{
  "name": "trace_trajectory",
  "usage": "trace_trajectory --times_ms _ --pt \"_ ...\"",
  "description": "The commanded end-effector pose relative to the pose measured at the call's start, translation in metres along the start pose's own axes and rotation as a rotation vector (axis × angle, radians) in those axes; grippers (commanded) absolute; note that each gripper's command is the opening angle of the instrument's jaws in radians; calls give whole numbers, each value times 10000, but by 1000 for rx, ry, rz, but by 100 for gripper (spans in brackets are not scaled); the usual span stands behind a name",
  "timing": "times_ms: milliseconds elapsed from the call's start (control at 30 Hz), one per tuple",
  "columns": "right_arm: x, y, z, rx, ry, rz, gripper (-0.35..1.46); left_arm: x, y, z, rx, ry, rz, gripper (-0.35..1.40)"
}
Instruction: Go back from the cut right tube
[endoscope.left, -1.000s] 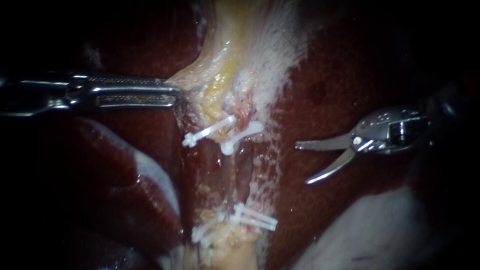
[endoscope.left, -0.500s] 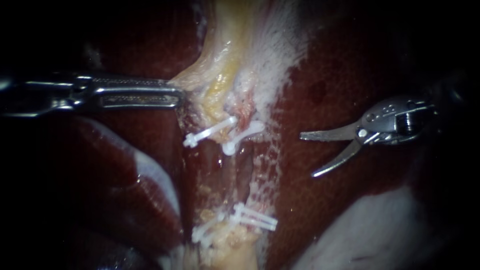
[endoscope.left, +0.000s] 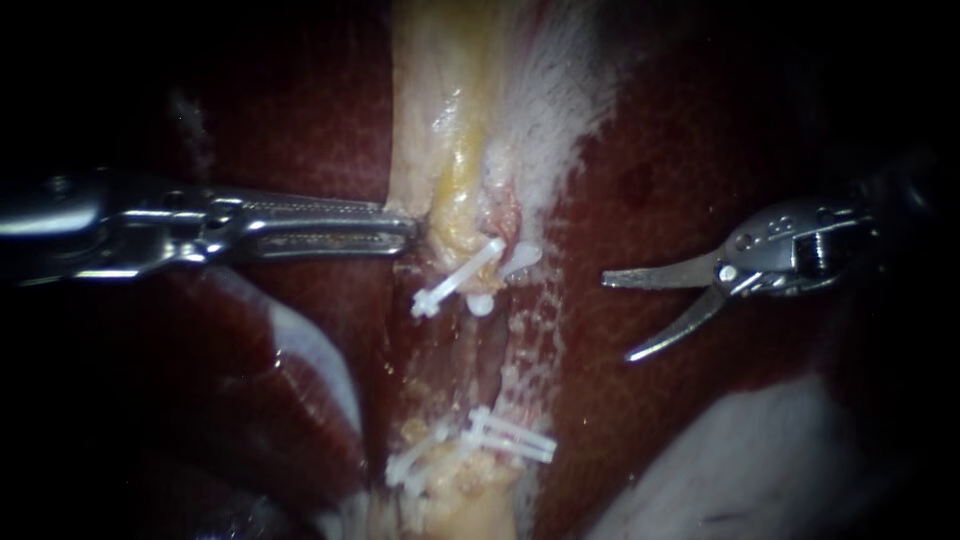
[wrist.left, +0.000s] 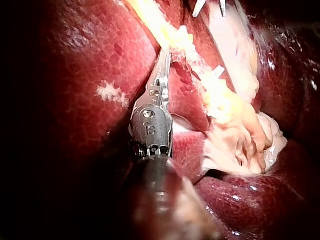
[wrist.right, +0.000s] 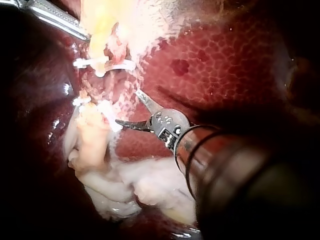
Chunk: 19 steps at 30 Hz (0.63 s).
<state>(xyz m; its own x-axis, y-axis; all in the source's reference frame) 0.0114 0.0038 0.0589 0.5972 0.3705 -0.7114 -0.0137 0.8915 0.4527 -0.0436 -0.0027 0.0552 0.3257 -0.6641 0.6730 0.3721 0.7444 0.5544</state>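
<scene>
Left instrument (endoscope.left: 410, 232), end effector clamped on yellow tissue (endoscope.left: 455, 200), had dragged the upper clips (endoscope.left: 470, 285) rightward; right instrument (endoscope.left: 618, 320), end effector wide open and empty, stood apart from the cut right tube (endoscope.left: 497, 345), warranting straight withdrawal along its shaft.

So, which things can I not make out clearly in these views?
- Tips of the left instrument: endoscope and left wrist views, buried in the yellow tissue they grip.
- Lower clips: endoscope view, overlapping, too small to count.
- Shaft of the right instrument: endoscope view, lost in darkness.
- Liver under that shaft: right wrist view, covered by it.
</scene>
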Motion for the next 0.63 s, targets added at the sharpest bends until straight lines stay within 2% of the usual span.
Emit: trace_trajectory --times_ms 33,200,633 --pt "0 0 0 0 0 0 143 0 -1 0 1 0 0 -35" --pt "1 0 0 0 0 0 143 0 -6 2 6 1 3 -35" --pt "2 -3 0 0 0 0 143 0 -6 3 8 1 4 -35"
